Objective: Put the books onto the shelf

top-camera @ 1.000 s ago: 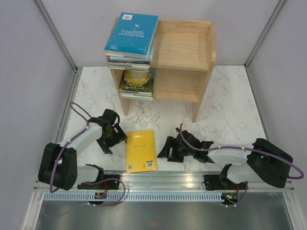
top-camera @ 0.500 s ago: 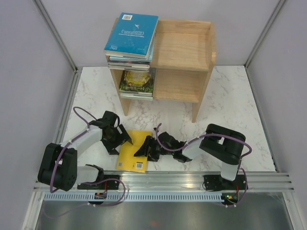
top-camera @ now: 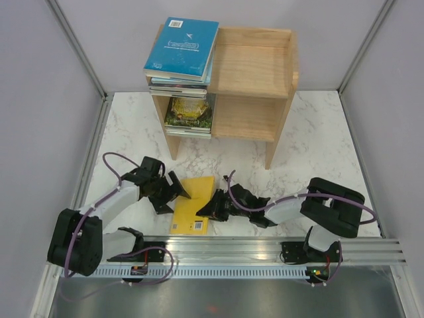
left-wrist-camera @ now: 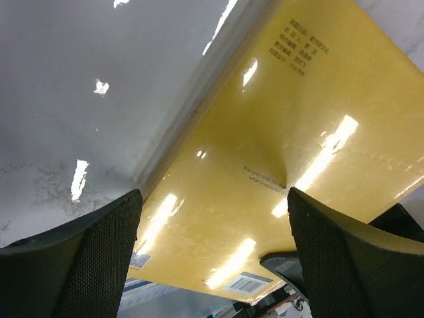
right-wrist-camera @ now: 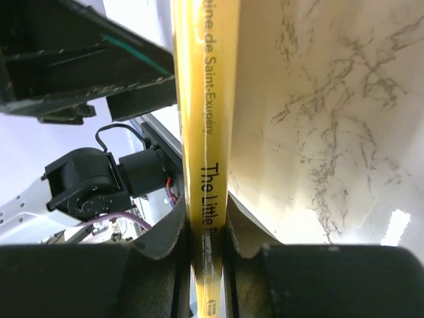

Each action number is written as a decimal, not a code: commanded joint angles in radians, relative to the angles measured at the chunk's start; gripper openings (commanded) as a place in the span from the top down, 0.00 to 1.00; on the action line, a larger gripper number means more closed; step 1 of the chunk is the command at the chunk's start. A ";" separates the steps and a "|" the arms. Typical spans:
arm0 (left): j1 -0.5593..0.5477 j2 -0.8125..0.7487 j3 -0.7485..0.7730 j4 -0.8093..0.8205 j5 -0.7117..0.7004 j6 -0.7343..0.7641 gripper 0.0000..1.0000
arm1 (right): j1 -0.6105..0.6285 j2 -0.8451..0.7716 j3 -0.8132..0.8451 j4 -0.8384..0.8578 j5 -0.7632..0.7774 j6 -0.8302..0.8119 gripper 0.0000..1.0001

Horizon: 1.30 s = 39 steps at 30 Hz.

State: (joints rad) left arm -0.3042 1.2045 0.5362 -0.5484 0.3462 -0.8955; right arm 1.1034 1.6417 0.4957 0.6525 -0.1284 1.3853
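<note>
A yellow book (top-camera: 192, 207) lies tilted on the marble table in front of the shelf (top-camera: 255, 66). My right gripper (top-camera: 212, 207) is shut on its right edge; in the right wrist view both pads squeeze the yellow spine (right-wrist-camera: 202, 132) at the right gripper (right-wrist-camera: 207, 255). My left gripper (top-camera: 173, 192) stands open at the book's left side. In the left wrist view the yellow cover (left-wrist-camera: 265, 152) fills the space ahead of the left gripper (left-wrist-camera: 215, 265), untouched by its fingers (left-wrist-camera: 79, 265). Several books (top-camera: 182, 50) are stacked on the shelf's top tier. A green illustrated one (top-camera: 190, 111) lies on the lower tier.
The shelf's right halves, top (top-camera: 258, 63) and bottom (top-camera: 245, 119), hold nothing. A metal rail (top-camera: 265, 248) runs along the table's near edge behind the arm bases. Grey walls close in both sides.
The right gripper has swung left to the yellow book and shut on its spine. The book has shifted left and tilted. The left gripper has moved closer to the book.
</note>
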 commanded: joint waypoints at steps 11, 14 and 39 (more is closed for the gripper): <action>0.008 -0.180 0.234 -0.156 0.068 0.125 0.04 | 0.001 -0.452 0.029 -0.398 0.182 -0.077 1.00; 0.014 -0.197 0.252 -0.150 0.109 0.147 0.04 | -0.013 -0.642 -0.006 -0.416 0.193 -0.042 1.00; 0.014 -0.457 0.110 0.603 0.646 -0.239 0.25 | -0.031 -0.744 0.221 -0.240 0.003 -0.042 1.00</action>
State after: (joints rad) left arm -0.2920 0.7887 0.6598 -0.1066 0.9169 -1.0206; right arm 1.0798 0.8692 0.6304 0.1722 -0.0517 1.3315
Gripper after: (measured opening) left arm 0.779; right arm 0.226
